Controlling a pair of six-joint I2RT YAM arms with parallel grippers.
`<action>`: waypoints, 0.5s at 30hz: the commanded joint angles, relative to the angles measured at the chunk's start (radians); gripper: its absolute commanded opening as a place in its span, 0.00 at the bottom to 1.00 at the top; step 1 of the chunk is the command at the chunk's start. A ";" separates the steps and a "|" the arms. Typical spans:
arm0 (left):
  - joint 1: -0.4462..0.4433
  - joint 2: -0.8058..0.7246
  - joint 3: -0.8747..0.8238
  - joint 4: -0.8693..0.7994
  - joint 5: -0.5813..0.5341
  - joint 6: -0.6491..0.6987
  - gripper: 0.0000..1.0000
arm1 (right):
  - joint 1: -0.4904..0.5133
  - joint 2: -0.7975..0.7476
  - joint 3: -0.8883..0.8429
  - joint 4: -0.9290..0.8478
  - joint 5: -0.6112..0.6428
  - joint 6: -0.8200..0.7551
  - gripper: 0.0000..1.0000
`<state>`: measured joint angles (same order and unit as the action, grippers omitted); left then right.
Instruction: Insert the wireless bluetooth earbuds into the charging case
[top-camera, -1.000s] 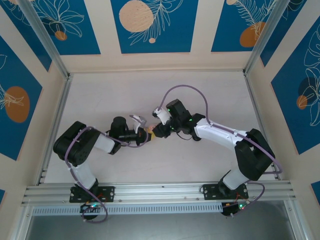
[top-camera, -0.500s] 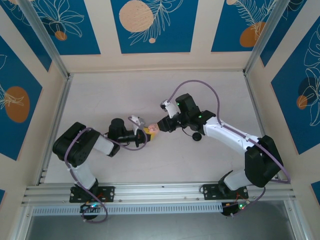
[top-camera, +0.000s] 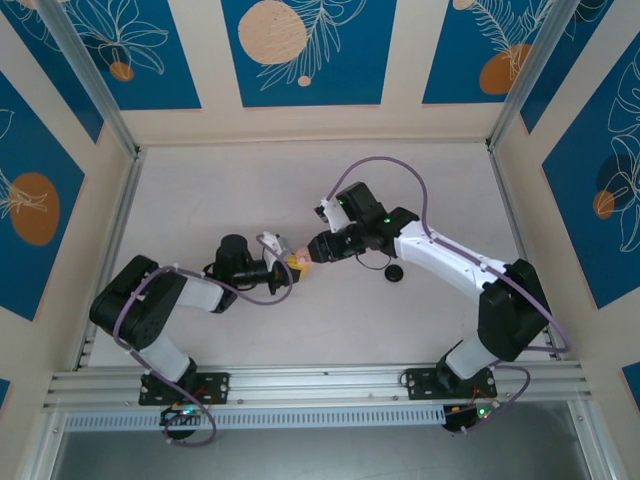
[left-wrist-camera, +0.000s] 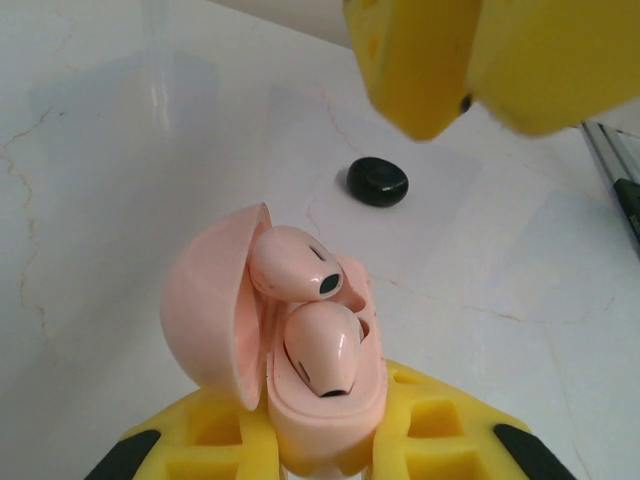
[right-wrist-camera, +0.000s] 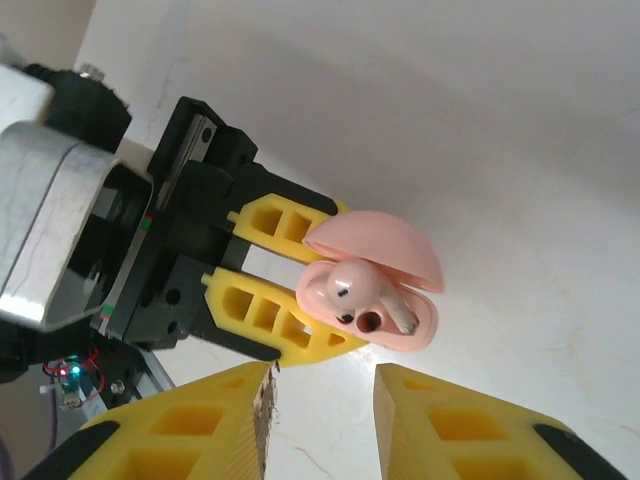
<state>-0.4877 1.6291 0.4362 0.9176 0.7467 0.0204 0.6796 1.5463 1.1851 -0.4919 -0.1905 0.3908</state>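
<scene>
Earbuds (left-wrist-camera: 320, 345) in case (left-wrist-camera: 212, 310), in left claw (right-wrist-camera: 335, 275)

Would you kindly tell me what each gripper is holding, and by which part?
The left gripper clamps the open pink charging case by its base; the right gripper holds nothing.

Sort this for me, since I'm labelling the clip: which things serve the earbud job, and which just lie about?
In the job: pink case, open, gripped by the left tool; two pink earbuds in it; right tool, open, close by.
Lying about: small black round piece on the table.
</scene>
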 joint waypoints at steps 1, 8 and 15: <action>-0.014 -0.021 0.012 -0.056 -0.012 0.053 0.13 | 0.014 0.031 0.040 -0.029 -0.009 0.085 0.33; -0.020 -0.034 0.013 -0.084 -0.021 0.062 0.13 | 0.038 0.083 0.082 -0.049 0.032 0.103 0.36; -0.023 -0.047 0.015 -0.097 -0.024 0.065 0.13 | 0.048 0.138 0.111 -0.061 0.049 0.110 0.36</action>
<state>-0.4980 1.6051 0.4366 0.8299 0.7223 0.0608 0.7193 1.6577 1.2659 -0.5213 -0.1528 0.4812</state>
